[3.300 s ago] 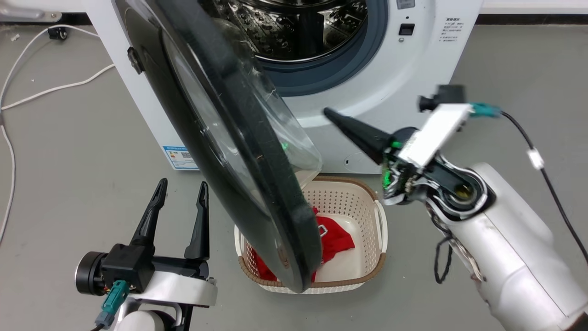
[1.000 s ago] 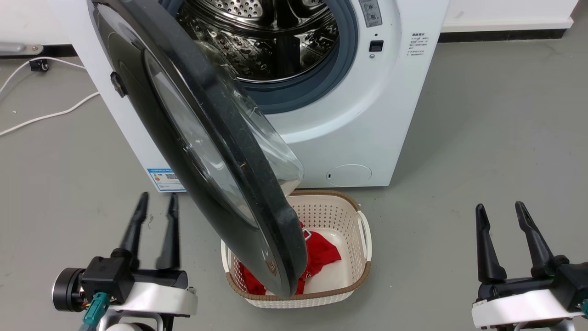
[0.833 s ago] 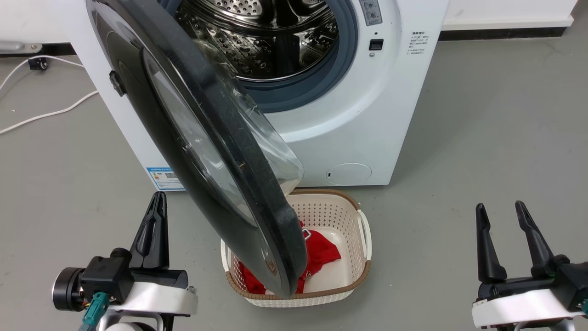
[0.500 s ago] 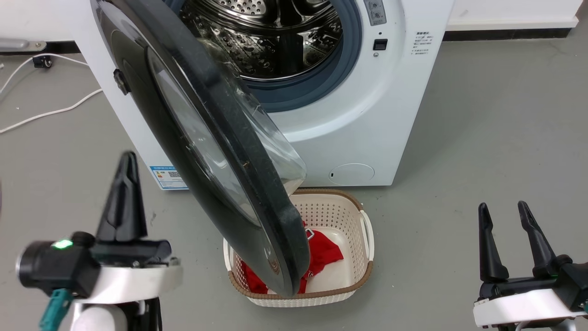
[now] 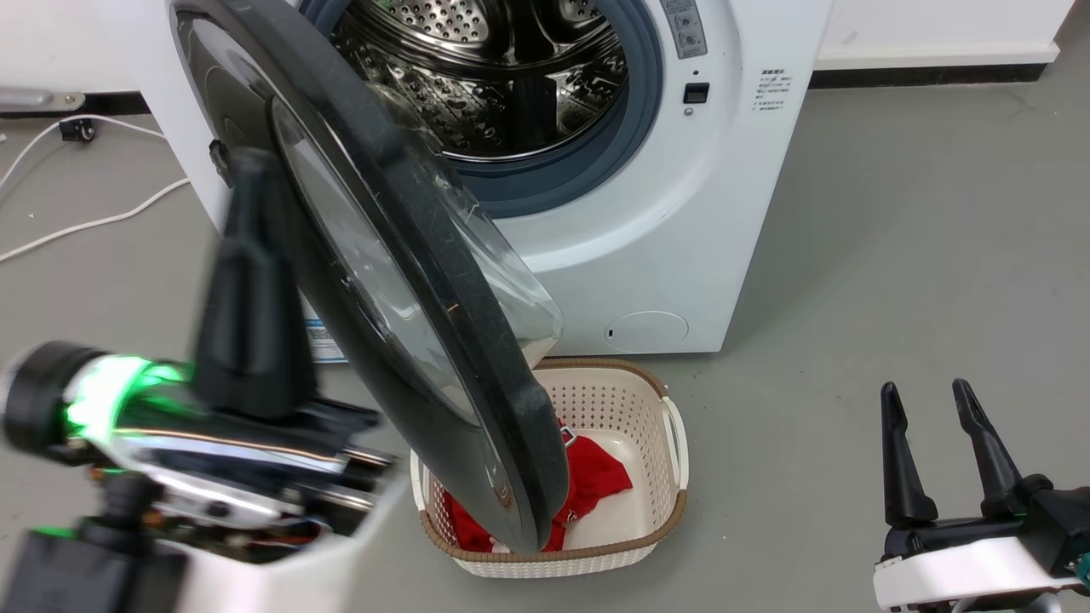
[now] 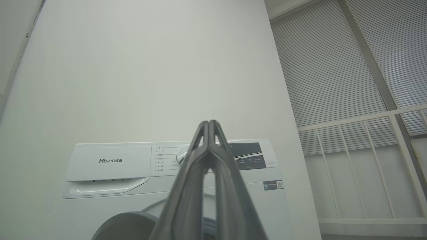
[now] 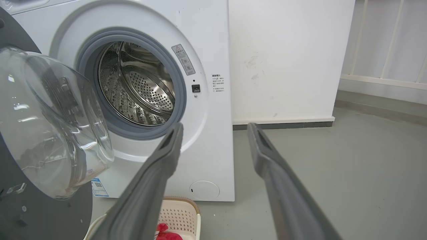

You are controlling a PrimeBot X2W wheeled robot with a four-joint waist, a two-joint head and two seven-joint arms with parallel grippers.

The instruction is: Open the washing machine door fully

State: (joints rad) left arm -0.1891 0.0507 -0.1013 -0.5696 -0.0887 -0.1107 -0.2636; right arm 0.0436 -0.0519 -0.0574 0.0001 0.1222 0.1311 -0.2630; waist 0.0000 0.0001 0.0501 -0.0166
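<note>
Washing machine door (image 5: 358, 247), likely heavy, rigid, slippery: best pushed at its rim (image 5: 477, 323) by closed left claw (image 6: 209, 122); right claw (image 5: 925, 387) open.

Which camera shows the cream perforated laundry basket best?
The head view: the cream perforated laundry basket shows nearly whole, red cloth inside, the glossy black round door overlapping its left part. The right wrist view catches one corner.
</note>
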